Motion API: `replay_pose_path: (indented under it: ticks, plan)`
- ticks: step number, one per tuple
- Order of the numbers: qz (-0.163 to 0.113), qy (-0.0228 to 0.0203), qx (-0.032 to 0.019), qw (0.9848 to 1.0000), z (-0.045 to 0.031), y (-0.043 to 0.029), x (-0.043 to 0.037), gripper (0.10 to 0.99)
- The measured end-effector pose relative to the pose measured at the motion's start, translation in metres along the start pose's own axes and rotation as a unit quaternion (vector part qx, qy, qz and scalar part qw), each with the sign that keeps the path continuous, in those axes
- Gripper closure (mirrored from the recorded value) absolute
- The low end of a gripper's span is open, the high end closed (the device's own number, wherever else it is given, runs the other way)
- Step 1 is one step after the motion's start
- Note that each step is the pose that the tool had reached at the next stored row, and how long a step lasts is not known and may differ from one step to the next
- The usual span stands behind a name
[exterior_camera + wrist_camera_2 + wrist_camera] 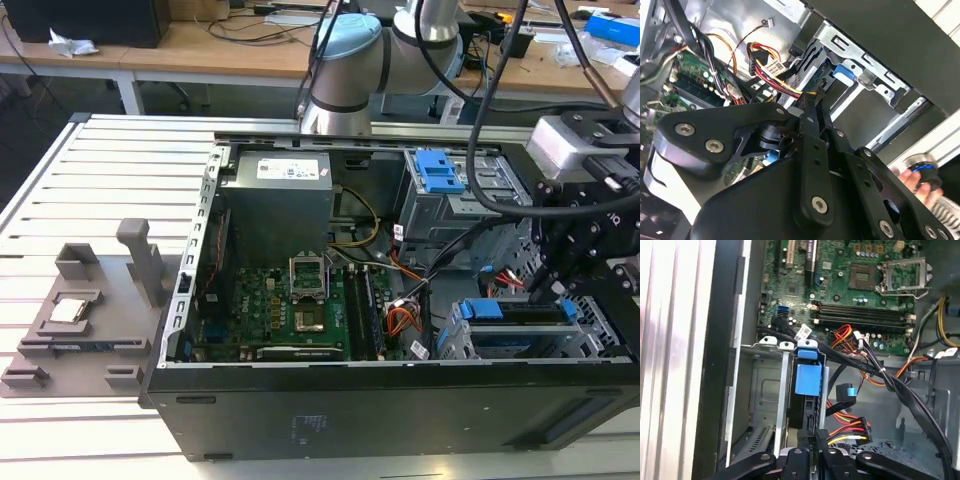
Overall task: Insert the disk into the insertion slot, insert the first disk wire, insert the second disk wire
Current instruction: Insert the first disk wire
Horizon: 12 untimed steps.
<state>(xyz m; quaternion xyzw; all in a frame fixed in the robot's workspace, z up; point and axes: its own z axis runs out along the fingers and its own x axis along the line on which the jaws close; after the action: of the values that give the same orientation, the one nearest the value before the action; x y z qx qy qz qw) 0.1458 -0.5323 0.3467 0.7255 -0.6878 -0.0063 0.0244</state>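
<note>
The disk (806, 380), with its bright blue bracket, sits inside the insertion slot (767, 390) of the silver drive cage (600, 330) at the exterior view's lower right; its blue edge (500, 309) shows there too. My gripper (553, 283) hangs just above the cage's inner end. In both wrist views the fingers (815, 442) are pressed close together at the disk's rear edge, shut on the plug of a red, yellow and black disk wire (782, 75). A blue-ended disk wire (846, 390) hangs loose beside the disk.
The open computer case (330, 420) lies on a slatted white table (90, 200). The motherboard (300, 315), a power supply (275, 195) and a taller grey cage with a blue latch (438, 172) crowd the inside. A grey fixture (85, 315) lies beside the case. A hand (912, 177) shows outside it.
</note>
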Motion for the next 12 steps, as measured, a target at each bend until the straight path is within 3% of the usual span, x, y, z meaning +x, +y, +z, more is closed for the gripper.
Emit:
replay_pose_path:
  ticks: [1, 12]
  plan:
    - [0.011, -0.0005, -0.0003, 0.9999, 0.0010, -0.0016, 0.0000, 0.922]
    - [0.012, -0.0006, -0.0003, 0.9999, 0.0062, -0.0041, 0.0001, 0.922]
